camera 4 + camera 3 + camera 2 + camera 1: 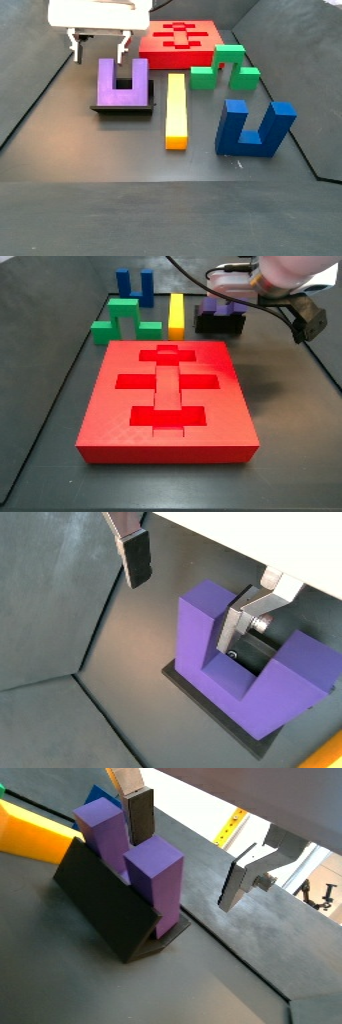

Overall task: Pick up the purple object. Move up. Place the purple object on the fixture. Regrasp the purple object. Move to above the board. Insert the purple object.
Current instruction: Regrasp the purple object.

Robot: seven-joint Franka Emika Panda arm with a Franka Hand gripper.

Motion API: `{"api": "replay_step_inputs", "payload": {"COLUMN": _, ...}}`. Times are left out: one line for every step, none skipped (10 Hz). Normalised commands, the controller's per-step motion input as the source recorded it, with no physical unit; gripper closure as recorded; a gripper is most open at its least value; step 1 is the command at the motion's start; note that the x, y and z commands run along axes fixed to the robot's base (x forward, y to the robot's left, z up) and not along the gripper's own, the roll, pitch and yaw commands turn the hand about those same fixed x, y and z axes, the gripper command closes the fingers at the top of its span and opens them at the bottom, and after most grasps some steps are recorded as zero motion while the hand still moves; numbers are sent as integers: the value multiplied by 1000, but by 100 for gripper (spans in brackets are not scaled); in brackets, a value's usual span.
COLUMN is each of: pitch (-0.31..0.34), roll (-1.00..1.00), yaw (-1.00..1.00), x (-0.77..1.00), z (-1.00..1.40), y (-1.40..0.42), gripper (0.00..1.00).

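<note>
The purple object (123, 82) stands on the fixture (123, 106), a small black holder near the rear of the dark bench (120, 190). It is a U-shaped block with its two prongs pointing straight up and its short base seated in the holder. In a wrist view the same block (247, 662) shows a deep slot between its prongs.

The gripper (90, 40) hangs just above and slightly behind the block — close to one of its prongs. Its jaws are parted and grip nothing. In a wrist view one silver finger (258, 615) sits against the inner side of the block's slot, while the other finger (132, 552) hangs well clear on the outside of the near prong. That prong therefore lies between the two fingers, though neither plate appears to press on it.

This is the relation the regrasp likely turns on: the fingers straddle a single upright prong, with the closing direction running across the block's width, prong to prong. Judging from this, the jaws would need to come a little lower and then close on that prong.

The board (167, 401), a large red slab with recessed slots, lies close to the fixture, beyond a yellow bar (175, 108).
</note>
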Motion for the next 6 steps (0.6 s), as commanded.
{"api": "replay_step_inputs", "payload": {"pitch": 0, "roll": 0, "yaw": 54, "x": -66, "z": -194, "y": 0, "gripper": 0}}
{"api": "replay_step_inputs", "payload": {"pitch": 0, "roll": 14, "yaw": 43, "x": -49, "z": -223, "y": 0, "gripper": 0}}
{"api": "replay_step_inputs", "payload": {"pitch": 0, "roll": 0, "yaw": 43, "x": -3, "z": -194, "y": 0, "gripper": 0}}
{"api": "replay_step_inputs", "payload": {"pitch": 34, "roll": 14, "yaw": 57, "x": 0, "z": -186, "y": 0, "gripper": 0}}
{"api": "replay_step_inputs", "payload": {"pitch": 60, "roll": 23, "yaw": 51, "x": 3, "z": -140, "y": 0, "gripper": 0}}
{"api": "replay_step_inputs", "payload": {"pitch": 17, "roll": 60, "yaw": 0, "x": 0, "z": 0, "y": -6, "gripper": 0}}
